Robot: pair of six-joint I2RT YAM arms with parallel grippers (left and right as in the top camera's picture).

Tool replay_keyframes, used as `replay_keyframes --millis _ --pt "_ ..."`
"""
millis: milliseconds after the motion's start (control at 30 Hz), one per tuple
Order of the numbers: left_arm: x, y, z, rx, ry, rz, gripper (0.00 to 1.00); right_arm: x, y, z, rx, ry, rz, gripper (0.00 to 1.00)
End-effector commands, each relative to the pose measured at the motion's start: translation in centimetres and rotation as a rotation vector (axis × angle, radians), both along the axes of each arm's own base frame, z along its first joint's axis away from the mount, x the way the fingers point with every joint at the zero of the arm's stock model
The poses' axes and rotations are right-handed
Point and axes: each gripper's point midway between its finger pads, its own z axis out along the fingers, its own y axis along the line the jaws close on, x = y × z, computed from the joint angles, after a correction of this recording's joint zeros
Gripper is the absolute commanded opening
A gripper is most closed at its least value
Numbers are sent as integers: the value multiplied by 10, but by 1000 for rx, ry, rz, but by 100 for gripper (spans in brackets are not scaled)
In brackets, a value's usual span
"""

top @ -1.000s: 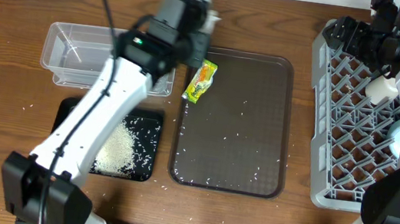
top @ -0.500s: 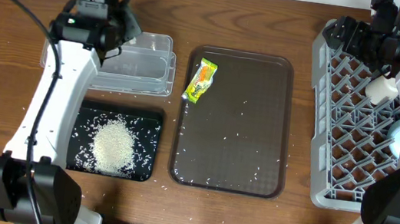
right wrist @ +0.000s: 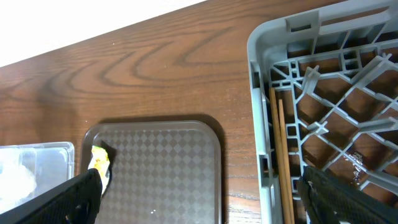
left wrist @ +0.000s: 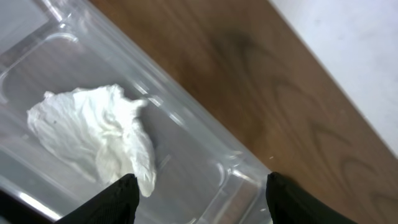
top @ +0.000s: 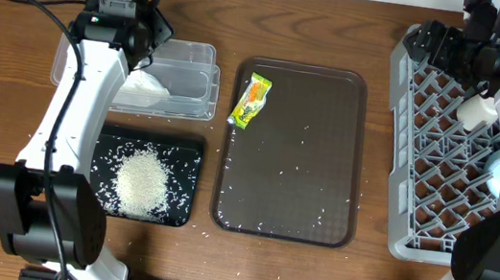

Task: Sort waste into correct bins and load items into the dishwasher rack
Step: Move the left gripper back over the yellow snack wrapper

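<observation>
The crumpled white tissue (top: 145, 89) (left wrist: 93, 134) lies loose inside the clear tub (top: 194, 53) (left wrist: 205, 146). My left gripper (top: 140, 37) (left wrist: 199, 199) hangs open just above the tub's far end, its jaws apart and nothing between them. Rice (top: 141, 182) is heaped in the black tray (top: 193, 148) in front of the tub. The yellow-green wrapper (top: 252, 101) (right wrist: 99, 160) rests on the far-left corner of the brown serving tray (top: 296, 156). My right gripper (top: 439, 47) (right wrist: 199, 199) stands open and empty near the grey rack's far-left corner.
Stray rice grains dot the brown serving tray (right wrist: 168, 168) and the wooden table around the black tray. Wooden chopsticks (right wrist: 281, 155) lie along the rack's left wall. The right arm reaches over the rack's right side.
My left arm swung left from the serving tray's corner to the clear tub. Its jaws opened and the tissue dropped into the tub. The right arm stayed still.
</observation>
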Motion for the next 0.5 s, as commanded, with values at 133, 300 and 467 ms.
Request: replay_keyframes --millis 133,300,467 --pt "-4 -66 56 -81 -169 -433 58 1 0 9 5 -19 -4 99" --pt "-29 -159 73 -17 -298 -1000 58 1 1 9 5 -19 -2 99" --pt "-35 -201 46 241 -248 -1162 58 1 1 10 5 -19 -2 99"
